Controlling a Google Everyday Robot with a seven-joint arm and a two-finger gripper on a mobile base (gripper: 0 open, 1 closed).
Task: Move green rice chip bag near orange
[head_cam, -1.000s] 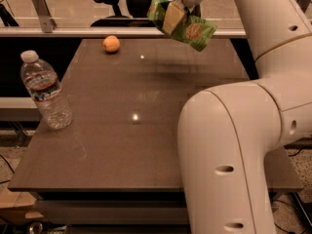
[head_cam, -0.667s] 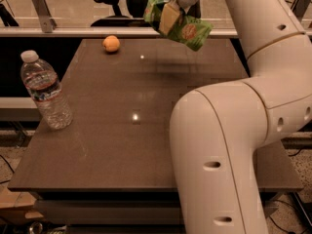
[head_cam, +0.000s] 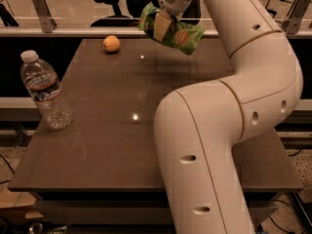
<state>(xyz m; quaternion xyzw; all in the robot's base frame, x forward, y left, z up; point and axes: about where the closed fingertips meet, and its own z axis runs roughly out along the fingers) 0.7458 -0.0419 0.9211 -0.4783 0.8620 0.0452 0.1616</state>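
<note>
my gripper (head_cam: 163, 24), clenched on the chip bag (head_cam: 184, 34) high over the surface (head_cam: 117, 150), should ease left and set it just beside the orange (head_cam: 111, 44).

Wears smooth, cream-white shells over the fat, rounded links of the arm (head_cam: 204, 145), split by thin dark seams at the joints and dotted with small dark oval recesses, possibly screw holes. Narrows towards a pale grey wrist housing with a round, speckled patch on its face. Ends in the gripper (head_cam: 165, 28) at the top centre of the view, with one flat tan finger (head_cam: 161, 27) closed against the green rice chip bag (head_cam: 185, 34).
</note>
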